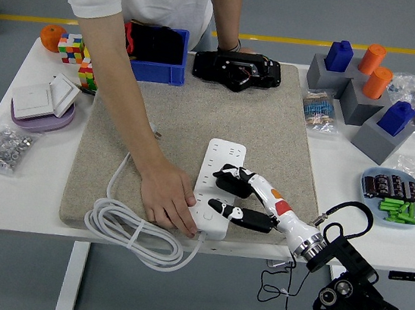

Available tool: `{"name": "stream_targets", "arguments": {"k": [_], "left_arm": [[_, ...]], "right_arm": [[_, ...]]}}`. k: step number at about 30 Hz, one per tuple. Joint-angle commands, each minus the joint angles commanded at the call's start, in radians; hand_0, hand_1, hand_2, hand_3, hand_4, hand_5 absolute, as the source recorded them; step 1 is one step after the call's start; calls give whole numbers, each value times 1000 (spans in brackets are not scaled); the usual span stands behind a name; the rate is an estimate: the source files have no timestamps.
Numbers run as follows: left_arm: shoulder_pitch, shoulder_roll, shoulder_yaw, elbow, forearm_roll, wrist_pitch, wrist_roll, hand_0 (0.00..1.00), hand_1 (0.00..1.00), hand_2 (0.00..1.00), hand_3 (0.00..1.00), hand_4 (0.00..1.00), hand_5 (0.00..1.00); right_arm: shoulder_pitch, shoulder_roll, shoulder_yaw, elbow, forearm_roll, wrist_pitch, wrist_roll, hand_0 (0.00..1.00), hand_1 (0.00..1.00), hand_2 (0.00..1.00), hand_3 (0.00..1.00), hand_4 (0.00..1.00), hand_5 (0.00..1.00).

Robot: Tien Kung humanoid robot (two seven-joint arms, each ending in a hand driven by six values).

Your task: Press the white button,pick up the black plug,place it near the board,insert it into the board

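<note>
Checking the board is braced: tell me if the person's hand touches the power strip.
Touching. The head view shows the person's hand with its fingertips on the left edge of the power strip near end.
</note>
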Motion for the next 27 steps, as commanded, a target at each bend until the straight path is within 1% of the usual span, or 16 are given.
{"name": "stream_targets", "arguments": {"k": [9,20,27], "left_arm": [[5,0,-4,0,11,-2,1,707,662,587,680,633,299],[3,0,-6,0,7,-1,1,707,662,587,680,632,298],[3,-1,-7,0,3,-1,0,706,662,587,681,632,297]], "right_arm": [[15,5,-14,24,-14,0,-8,933,804,754,748,926,738],[45,12,-42,16,-23,2,-18,930,799,751,747,925,737],[51,13,-49,14,-27,5,-21,929,797,751,744,924,736]]}}
